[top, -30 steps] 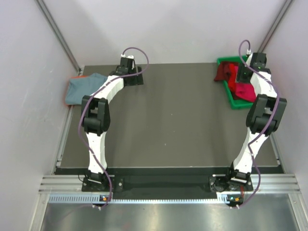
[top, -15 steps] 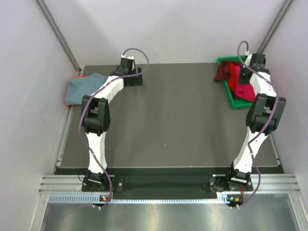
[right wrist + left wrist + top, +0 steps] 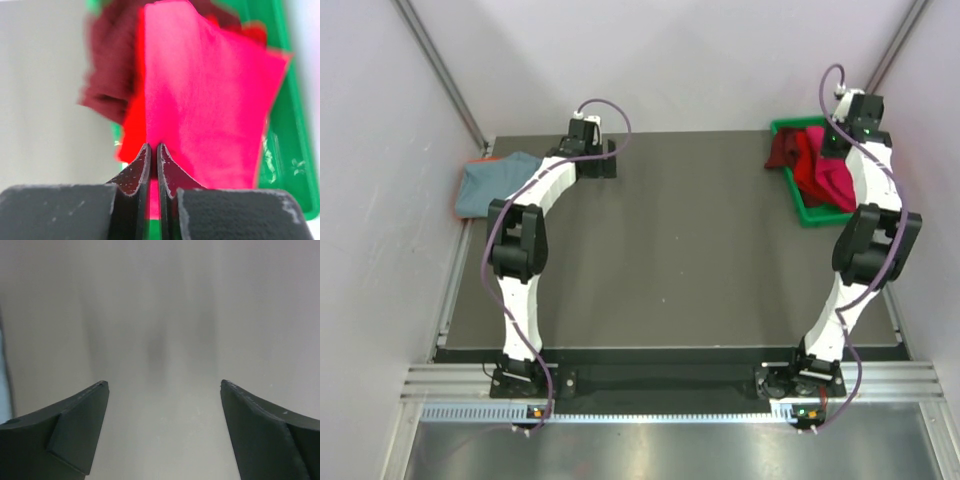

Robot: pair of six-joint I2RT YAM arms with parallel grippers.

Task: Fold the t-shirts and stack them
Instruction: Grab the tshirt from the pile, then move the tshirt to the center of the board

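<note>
The bright red t-shirt point(image 3: 210, 90) is soft, matt cloth, and so is the grey-blue t-shirt point(image 3: 485, 185). The green bin point(image 3: 292, 150) looks like glossy plastic. The table point(image 3: 680, 250) is dark and matt. The right gripper point(image 3: 154, 146) has matt black, finely speckled fingers point(image 3: 132, 172).

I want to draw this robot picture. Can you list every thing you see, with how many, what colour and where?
table: one, dark grey, under everything.
green bin: one, green, far right corner.
grey-blue t-shirt: one, grey-blue, far left corner of the table.
dark red t-shirt: one, dark red, hanging over the bin's left edge.
bright red t-shirts: bunched so count unclear, bright red, in the bin.
left gripper: one, black, open and empty, at the table's far edge.
right gripper: one, black, shut on a bright red t-shirt over the bin.
</note>
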